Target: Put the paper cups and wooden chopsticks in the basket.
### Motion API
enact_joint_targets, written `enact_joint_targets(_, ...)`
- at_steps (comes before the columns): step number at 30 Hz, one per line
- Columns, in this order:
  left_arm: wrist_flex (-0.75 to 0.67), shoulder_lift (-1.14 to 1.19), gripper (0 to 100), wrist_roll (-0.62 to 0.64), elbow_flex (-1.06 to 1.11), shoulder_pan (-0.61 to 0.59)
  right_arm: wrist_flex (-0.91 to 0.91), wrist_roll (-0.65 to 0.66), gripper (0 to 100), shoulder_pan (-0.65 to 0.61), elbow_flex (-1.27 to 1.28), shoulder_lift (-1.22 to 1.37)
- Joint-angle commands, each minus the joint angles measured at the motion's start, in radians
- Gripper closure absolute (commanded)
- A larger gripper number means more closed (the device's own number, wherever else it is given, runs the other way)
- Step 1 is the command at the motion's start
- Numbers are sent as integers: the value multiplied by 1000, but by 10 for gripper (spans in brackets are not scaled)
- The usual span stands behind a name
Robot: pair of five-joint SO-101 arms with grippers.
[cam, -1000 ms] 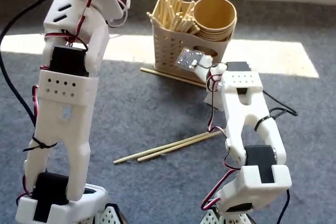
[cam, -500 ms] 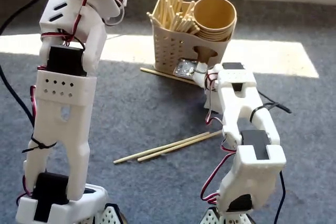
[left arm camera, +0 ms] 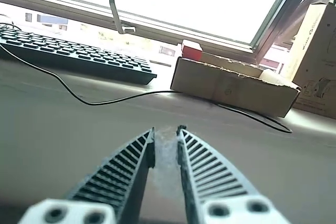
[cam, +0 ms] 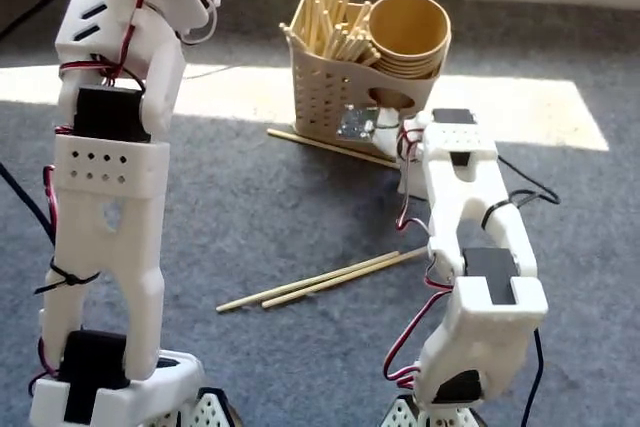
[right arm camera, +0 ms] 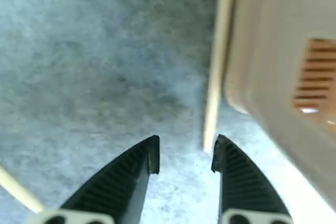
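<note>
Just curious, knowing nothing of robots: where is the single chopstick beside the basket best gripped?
Likely at the chopstick end jutting past the basket corner, by the right gripper, from above: it lies flat, and elsewhere the basket wall crowds one finger.

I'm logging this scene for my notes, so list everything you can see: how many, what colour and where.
basket: one, beige, at the back of the carpet
paper cups: one nested stack, count unclear, tan, in the basket
bundled chopsticks: many, pale wood, standing in the basket beside the cups
loose chopsticks: two, pale wood, lying together mid-carpet
single chopstick: one, pale wood, at the basket's foot
carpet: one, grey, under everything
keyboard: one, black, by a window
cardboard box: one, brown, beside the keyboard
left tool: black, raised, jaws a narrow gap apart
right tool: black, open, low by the single chopstick's end
</note>
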Motion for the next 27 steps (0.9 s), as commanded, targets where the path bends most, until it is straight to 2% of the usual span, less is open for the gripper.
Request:
enact_joint_targets(1, -3, -48, 912, 14, -53, -28, -22, 14, 828, 25, -61, -12)
enact_joint_targets(7, -3, -48, 912, 15, -53, -31, -84, 15, 828, 27, -68, 102)
enact_joint_targets(17, -3, -48, 912, 15, -54, -31, -81, 11, 830, 27, -160, 209)
enact_joint_targets(19, -3, -48, 912, 15, -54, -31, -77, 11, 862, 22, -154, 208)
enact_joint_targets(22, -3, -48, 912, 15, -54, -31, -76, 14, 991, 10, -154, 206)
enact_joint_targets(27, -3, -48, 912, 15, -54, -31, 54, 14, 994, 5, -160, 203)
